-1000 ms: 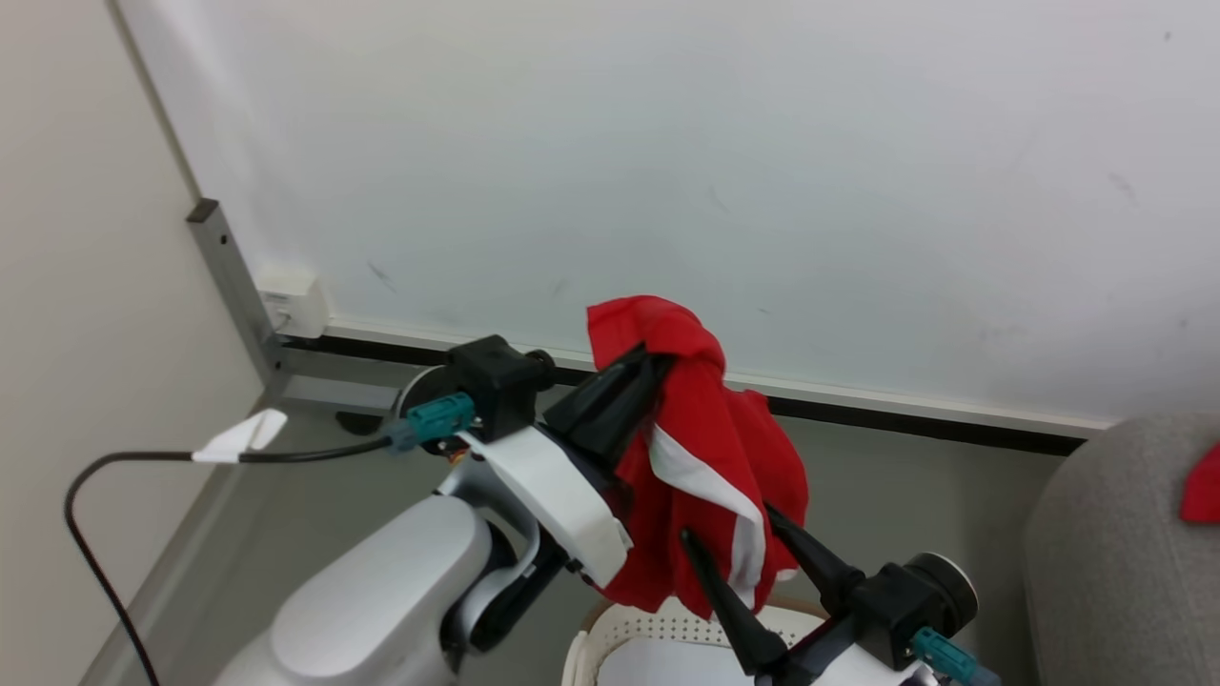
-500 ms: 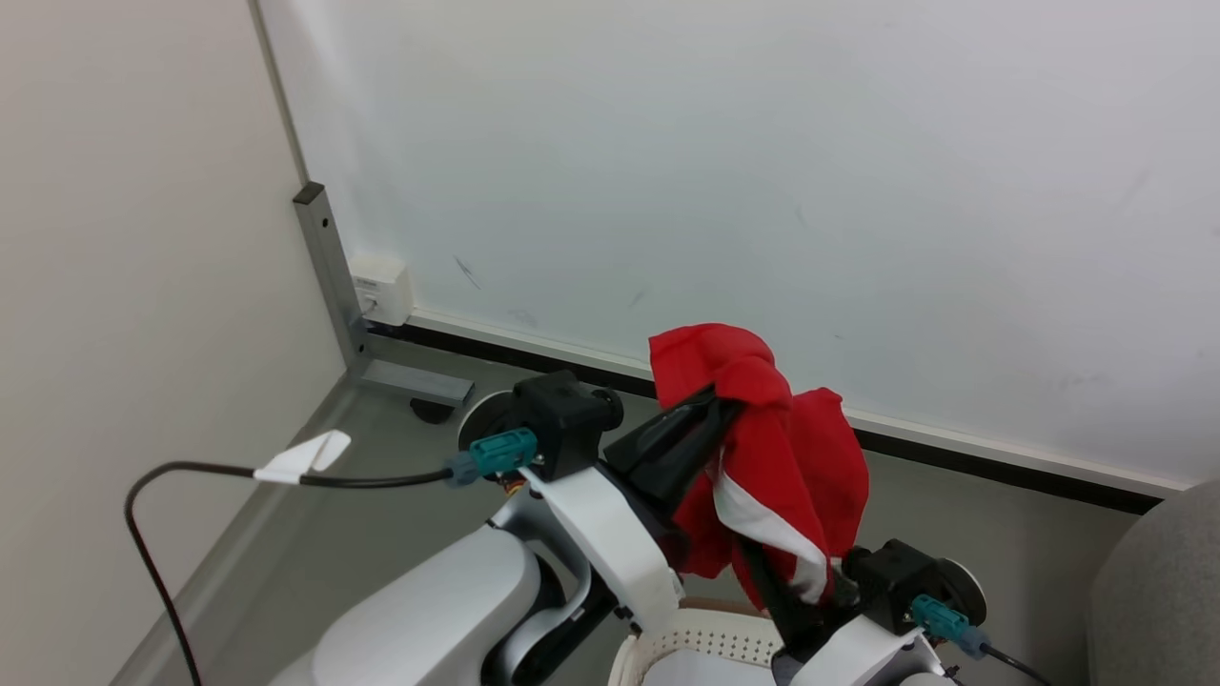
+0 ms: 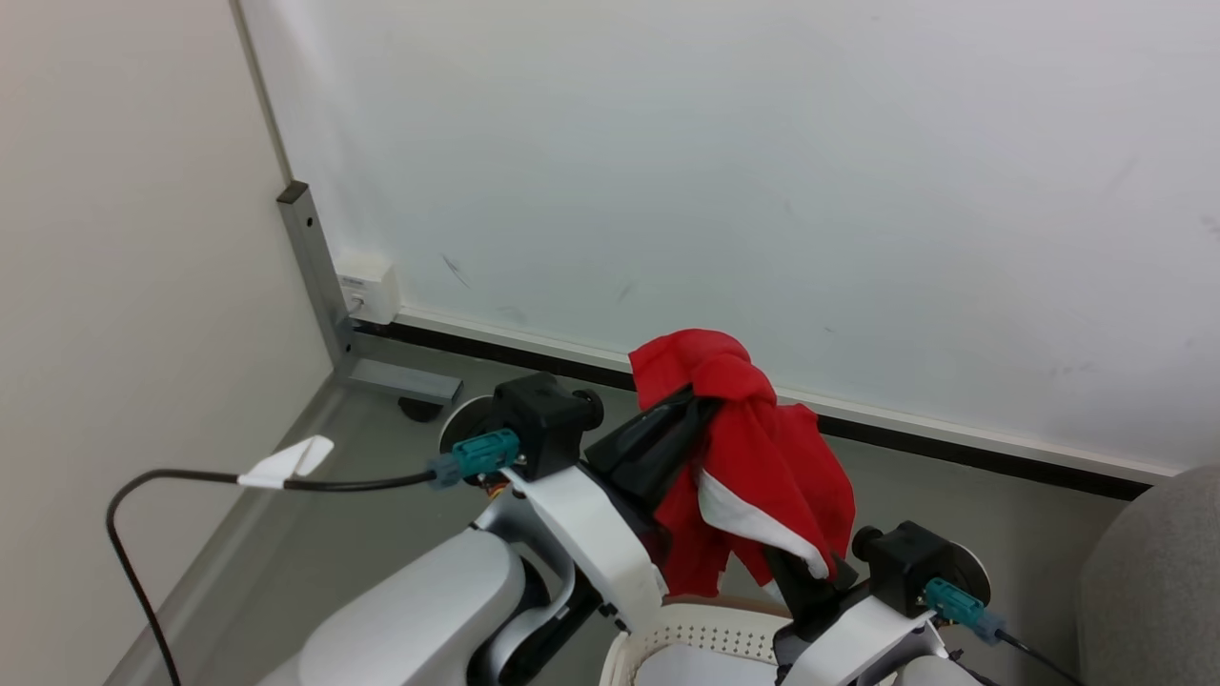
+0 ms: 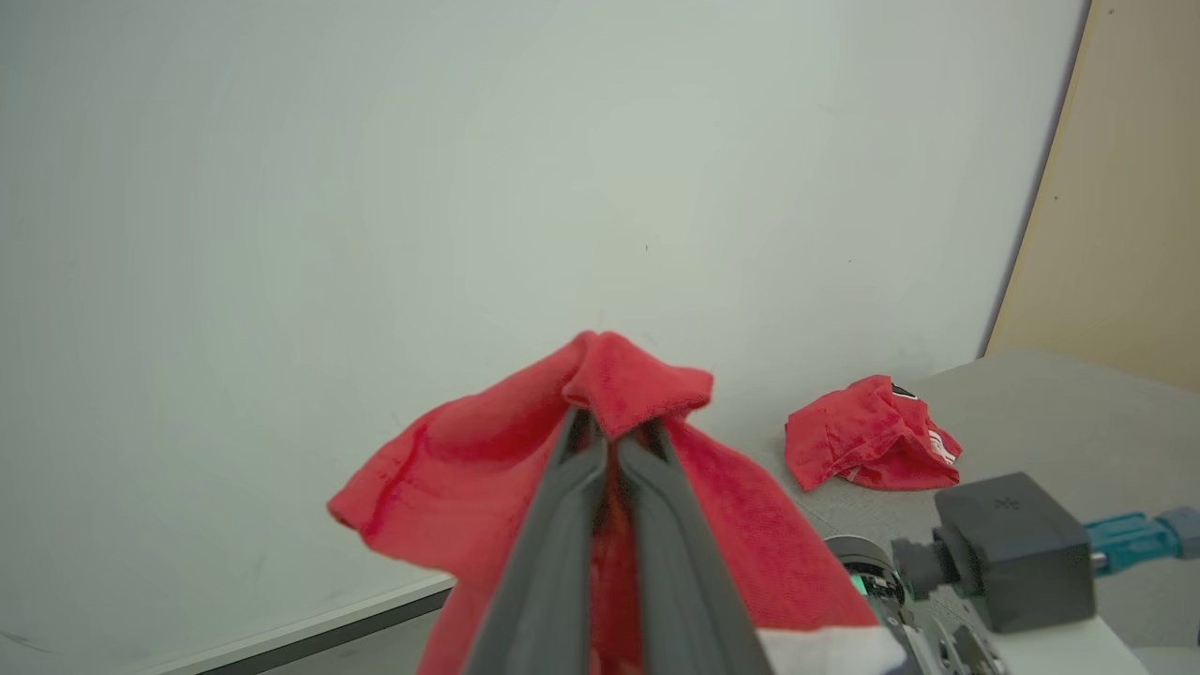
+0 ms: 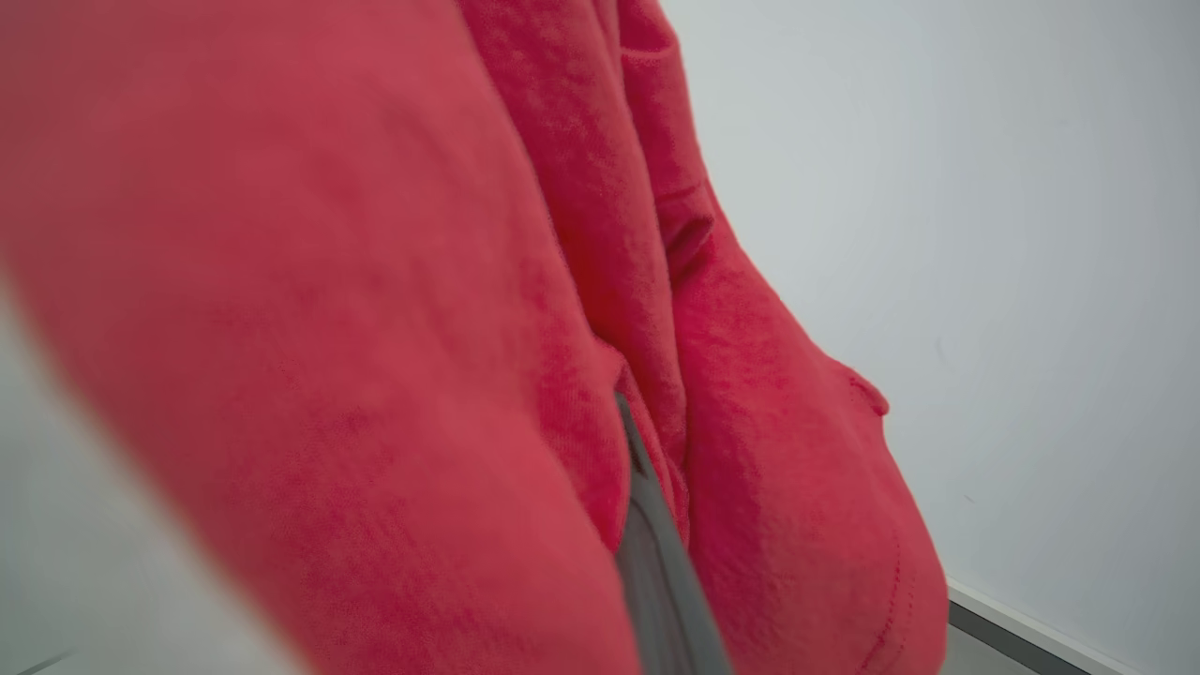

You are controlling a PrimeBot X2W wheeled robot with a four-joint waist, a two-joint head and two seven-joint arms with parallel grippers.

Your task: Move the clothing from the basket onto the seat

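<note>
Our left jaws are clenched on the top fold of the red garment [image 3: 762, 457], which hangs in the air above the basket [image 3: 681, 634]. Our right jaws, at 5 o'clock from them, are clenched into its lower folds beside the white trim [image 3: 748, 522]. The seat [image 3: 1153, 581] sits at 4 o'clock in the head view, well apart from the load. In the left wrist view a second red garment [image 4: 867, 436] already lies on it.

The risk, as we judge it, comes from the cloth, which is thin, soft and limp. Each grip takes only a small bunch, so a quick swing toward 4 o'clock could tug a fold free and drop it on the floor [image 3: 381, 495]. Spreading the arms could strain the knit, and the hanging tail might catch the basket's brown rim.

The basket is stiff, perforated cream plastic with a flat white pad [image 3: 681, 669] inside. The seat is a rounded, matte grey weave.
</note>
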